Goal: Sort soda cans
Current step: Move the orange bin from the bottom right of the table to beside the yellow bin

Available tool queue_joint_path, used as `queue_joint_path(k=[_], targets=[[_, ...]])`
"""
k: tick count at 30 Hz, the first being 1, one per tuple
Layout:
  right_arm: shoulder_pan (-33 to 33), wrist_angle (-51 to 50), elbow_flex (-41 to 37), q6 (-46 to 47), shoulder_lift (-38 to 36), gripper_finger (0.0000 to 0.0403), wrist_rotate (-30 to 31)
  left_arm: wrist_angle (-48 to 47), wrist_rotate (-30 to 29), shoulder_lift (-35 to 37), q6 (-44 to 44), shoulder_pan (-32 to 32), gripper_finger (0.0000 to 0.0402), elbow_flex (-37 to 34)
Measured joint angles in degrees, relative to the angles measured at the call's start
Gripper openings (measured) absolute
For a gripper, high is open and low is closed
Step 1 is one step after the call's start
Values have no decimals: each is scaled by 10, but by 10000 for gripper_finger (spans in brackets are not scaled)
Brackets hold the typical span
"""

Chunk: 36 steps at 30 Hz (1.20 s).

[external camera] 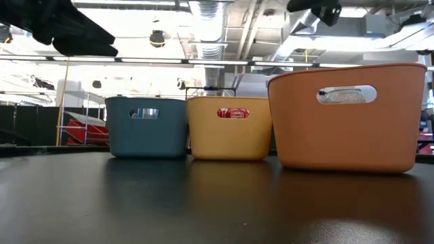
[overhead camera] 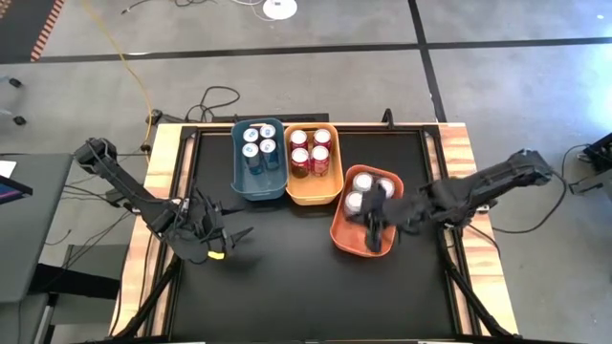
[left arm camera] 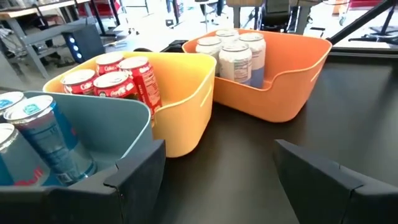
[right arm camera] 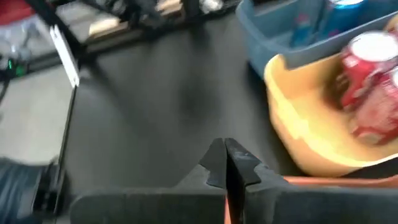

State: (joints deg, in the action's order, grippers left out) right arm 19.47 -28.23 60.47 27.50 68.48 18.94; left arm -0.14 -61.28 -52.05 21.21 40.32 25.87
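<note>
Currently: soda cans binned by colour on black table [overhead camera: 287, 277].
Blue cans [overhead camera: 259, 139] in blue bin [overhead camera: 258, 186]; red cans [overhead camera: 310, 151] in yellow bin [overhead camera: 313, 194]; silver cans [overhead camera: 364, 189] in orange bin [overhead camera: 345, 237]. Right gripper [overhead camera: 375, 225] closed, empty, over orange bin; left gripper [overhead camera: 226, 241] spread, empty.

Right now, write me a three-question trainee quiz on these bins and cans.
1. True or false: the red cans sit in the blue bin.
2. Which bin does the right gripper hang over? A) blue B) yellow C) orange
3. Fill in: the left gripper is ____ and holds nothing.

Key: 1. False, they sit in the yellow bin. 2. C, the orange bin, with the silver cans. 3. open.
</note>
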Motion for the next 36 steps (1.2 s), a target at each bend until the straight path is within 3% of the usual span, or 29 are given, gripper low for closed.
queue_joint_path(k=[6,21,25,33,36], targets=[[94,0,-1,53,61,6,20,1,-5,0,0,0,290,0],[229,-36,0,268,203,1,21,-4,-5,-1,16,0,290,0],[247,-80,0,325,215,0,27,-4,-5,-1,20,0,290,0],[246,-231,0,448,208,0,125,-4,-6,-1,22,0,290,0],[231,-263,0,474,199,0,136,-4,-6,-1,22,0,290,0]])
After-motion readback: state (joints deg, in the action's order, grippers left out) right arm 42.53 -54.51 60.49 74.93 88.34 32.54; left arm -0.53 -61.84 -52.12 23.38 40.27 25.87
